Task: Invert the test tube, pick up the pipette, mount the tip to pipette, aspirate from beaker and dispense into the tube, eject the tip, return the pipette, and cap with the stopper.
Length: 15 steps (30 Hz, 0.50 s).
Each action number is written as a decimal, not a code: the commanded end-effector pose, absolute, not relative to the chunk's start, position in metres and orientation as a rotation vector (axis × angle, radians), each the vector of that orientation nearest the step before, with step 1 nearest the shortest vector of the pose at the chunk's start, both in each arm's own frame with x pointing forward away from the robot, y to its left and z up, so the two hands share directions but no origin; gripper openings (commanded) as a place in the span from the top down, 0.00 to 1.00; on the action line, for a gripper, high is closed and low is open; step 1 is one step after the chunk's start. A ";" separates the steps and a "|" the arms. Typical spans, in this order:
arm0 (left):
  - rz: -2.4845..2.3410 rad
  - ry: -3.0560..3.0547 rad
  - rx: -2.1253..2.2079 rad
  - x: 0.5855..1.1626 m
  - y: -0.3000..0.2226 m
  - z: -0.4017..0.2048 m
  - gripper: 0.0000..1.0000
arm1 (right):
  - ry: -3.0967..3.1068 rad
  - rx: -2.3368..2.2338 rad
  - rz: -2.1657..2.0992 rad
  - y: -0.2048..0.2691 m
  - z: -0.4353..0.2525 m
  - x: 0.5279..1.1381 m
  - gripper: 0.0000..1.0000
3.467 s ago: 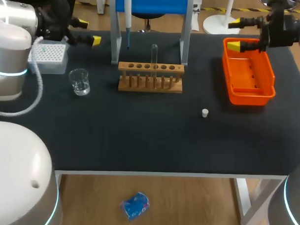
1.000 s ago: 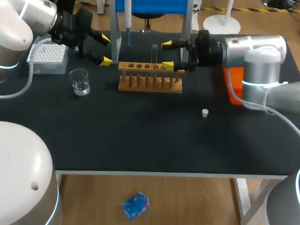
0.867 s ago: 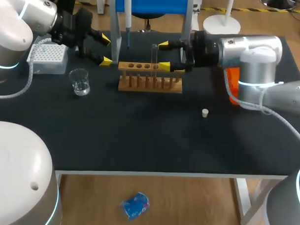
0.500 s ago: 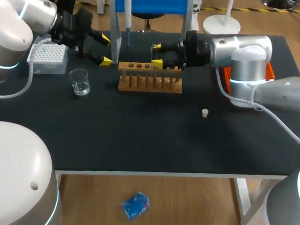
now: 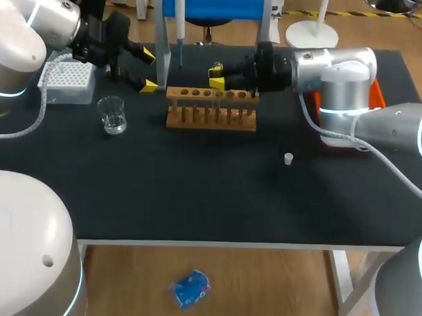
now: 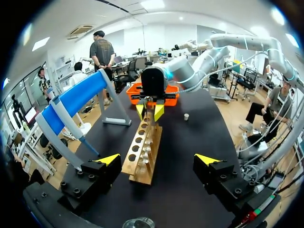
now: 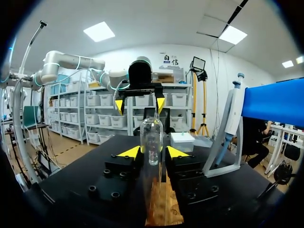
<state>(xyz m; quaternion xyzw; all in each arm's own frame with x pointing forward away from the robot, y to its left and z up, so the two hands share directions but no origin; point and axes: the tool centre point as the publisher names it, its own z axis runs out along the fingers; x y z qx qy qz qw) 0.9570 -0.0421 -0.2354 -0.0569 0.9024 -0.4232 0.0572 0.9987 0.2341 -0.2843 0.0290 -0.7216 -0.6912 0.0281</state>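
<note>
A clear test tube (image 5: 217, 69) stands upside down in the wooden rack (image 5: 211, 108). My right gripper (image 5: 216, 77) reaches in from the right and is closing on the tube's upper part; in the right wrist view the tube (image 7: 151, 137) sits between the two yellow tips of that gripper (image 7: 152, 152). My left gripper (image 5: 145, 70) hangs open to the left of the rack, beside the blue stand, holding nothing; its own view shows the gripper (image 6: 158, 161) wide open with the rack (image 6: 142, 149) ahead. The pipette (image 5: 179, 17) hangs on the stand. The white stopper (image 5: 288, 158) lies on the mat.
A glass beaker (image 5: 113, 115) stands left of the rack, with a white tip box (image 5: 68, 80) behind it. An orange tray (image 5: 376, 96) at the right is mostly hidden by my right arm. The dark table (image 5: 209, 199) has free room in front of the rack.
My right gripper moved left to the tube and its fingers are closing from wide open onto it. The left arm has moved a little toward the rack.
</note>
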 end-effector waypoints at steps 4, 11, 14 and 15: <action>-1.281 2.742 -0.171 0.958 -0.042 -0.234 0.00 | -2.228 0.082 -2.133 0.235 -0.287 0.998 1.00; -1.281 2.742 -0.171 0.958 -0.042 -0.234 0.00 | -2.227 0.071 -2.142 0.234 -0.285 0.997 1.00; -1.281 2.742 -0.171 0.958 -0.042 -0.234 0.00 | -2.218 0.062 -2.154 0.233 -0.283 0.997 1.00; -1.281 2.742 -0.171 0.958 -0.042 -0.234 0.00 | -2.217 0.061 -2.155 0.233 -0.282 0.997 1.00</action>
